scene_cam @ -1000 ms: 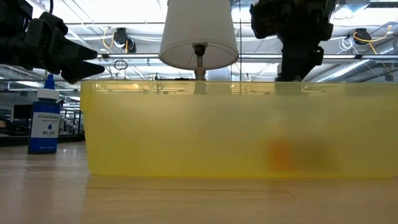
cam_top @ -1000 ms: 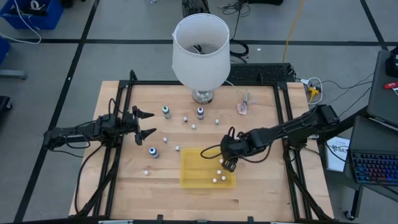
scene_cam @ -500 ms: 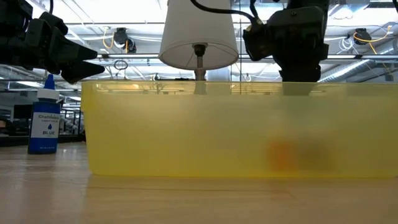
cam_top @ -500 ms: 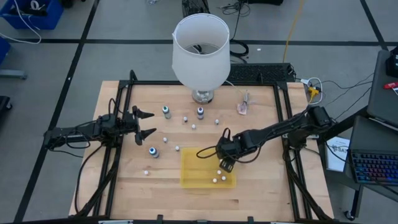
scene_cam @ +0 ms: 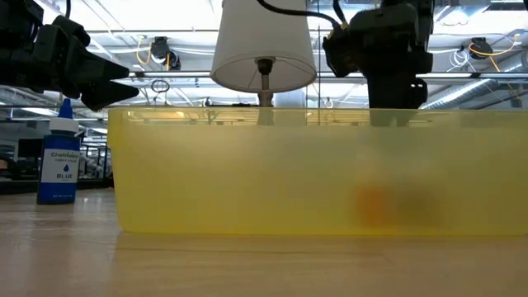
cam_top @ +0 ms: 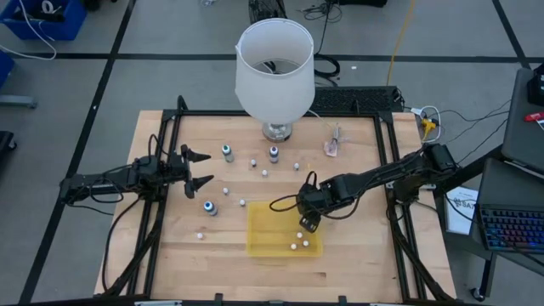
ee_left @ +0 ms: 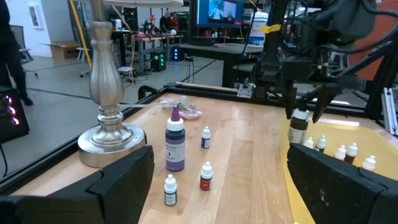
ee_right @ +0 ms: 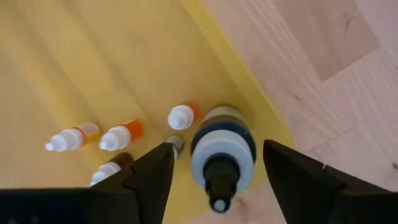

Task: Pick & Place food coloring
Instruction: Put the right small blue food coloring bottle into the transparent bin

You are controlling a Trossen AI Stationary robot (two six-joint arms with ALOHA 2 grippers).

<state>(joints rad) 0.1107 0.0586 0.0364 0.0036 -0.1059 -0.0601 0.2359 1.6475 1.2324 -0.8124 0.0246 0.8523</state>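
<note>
Food coloring bottles stand scattered on the wooden table: larger ones (cam_top: 227,152), (cam_top: 274,154), (cam_top: 209,206) and tiny ones around them. A yellow tray (cam_top: 263,234) holds several tiny bottles (ee_right: 121,137). A larger bottle (ee_right: 222,154) with a dark tip and white collar stands upright in the tray by its right wall. My right gripper (cam_top: 308,223) points down over it, open, one finger on each side with a gap showing on both. My left gripper (cam_top: 204,168) waits open at the table's left.
A lamp with a white shade (cam_top: 274,68) and a metal base (ee_left: 109,134) stands at the far middle. A purple bottle (ee_left: 175,140) and a blue one (scene_cam: 59,161) stand on the wood. A pale pink scrap (cam_top: 331,146) lies far right.
My right arm has swung slightly toward the table's left above the tray, and its wrist has turned a little. The bottles on the table have stayed where they were.
</note>
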